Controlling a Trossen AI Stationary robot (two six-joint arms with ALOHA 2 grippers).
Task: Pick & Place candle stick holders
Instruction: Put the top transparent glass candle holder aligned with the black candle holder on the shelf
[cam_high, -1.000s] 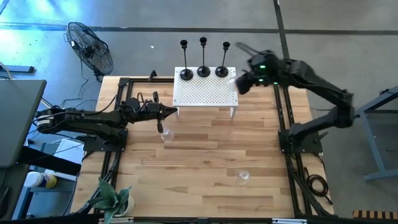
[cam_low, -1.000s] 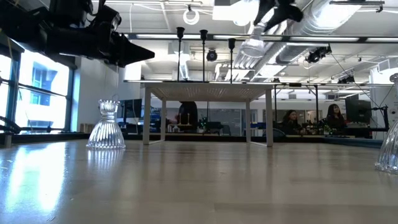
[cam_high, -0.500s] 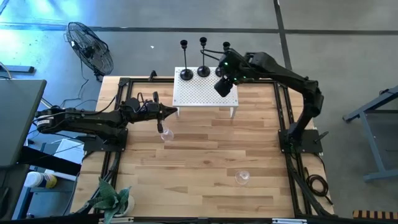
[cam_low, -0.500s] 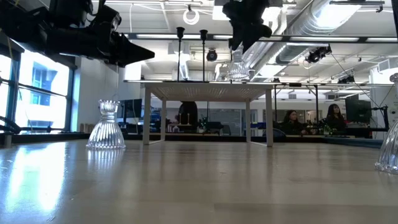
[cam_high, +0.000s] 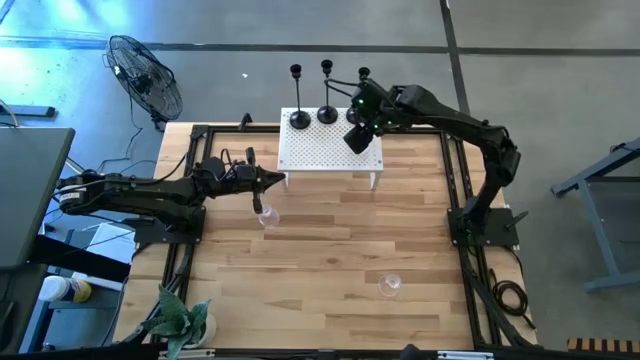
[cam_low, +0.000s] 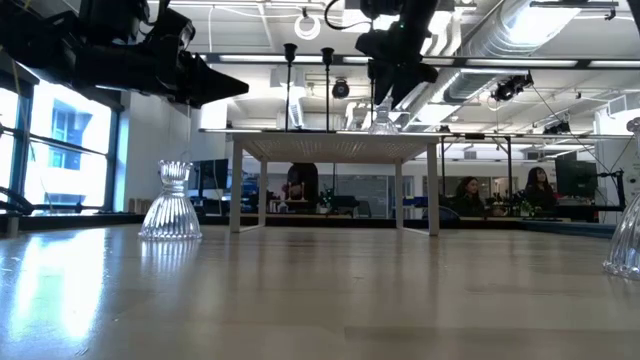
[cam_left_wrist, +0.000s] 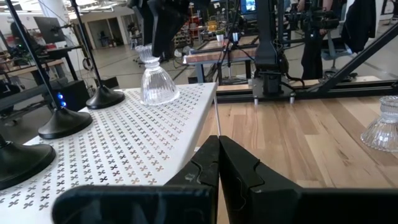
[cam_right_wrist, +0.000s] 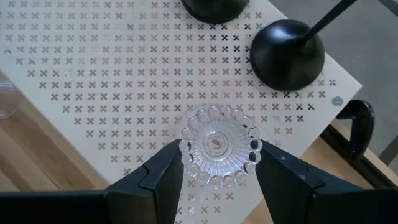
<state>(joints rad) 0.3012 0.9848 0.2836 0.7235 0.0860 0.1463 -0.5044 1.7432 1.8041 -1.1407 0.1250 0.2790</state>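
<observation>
Three black candlesticks stand by their round bases along the far edge of a white perforated stand. My right gripper is over the stand's right part, shut on a clear glass holder, which stands on the stand just in front of the right candlestick's base. My left gripper is shut and empty, level in the air by the stand's near left corner. A second glass holder stands on the table just nearside of it. A third stands near the front. My right gripper pinches the glass holder's beaded top rim between its two fingers, one on each side. The fingers come from above, pointing down. The holder is upright, its flared base resting on the white stand.
A floor fan stands beyond the table's far left corner and a potted plant at the near left corner. Black rails run along both table sides. People sit in the room beyond. Bare wood lies between the stand and the front edge.
My right gripper has swung from high over the stand's right edge toward the left, over the white stand, and gone down. The glass holder it carries has come down with it and now stands upright on the stand.
</observation>
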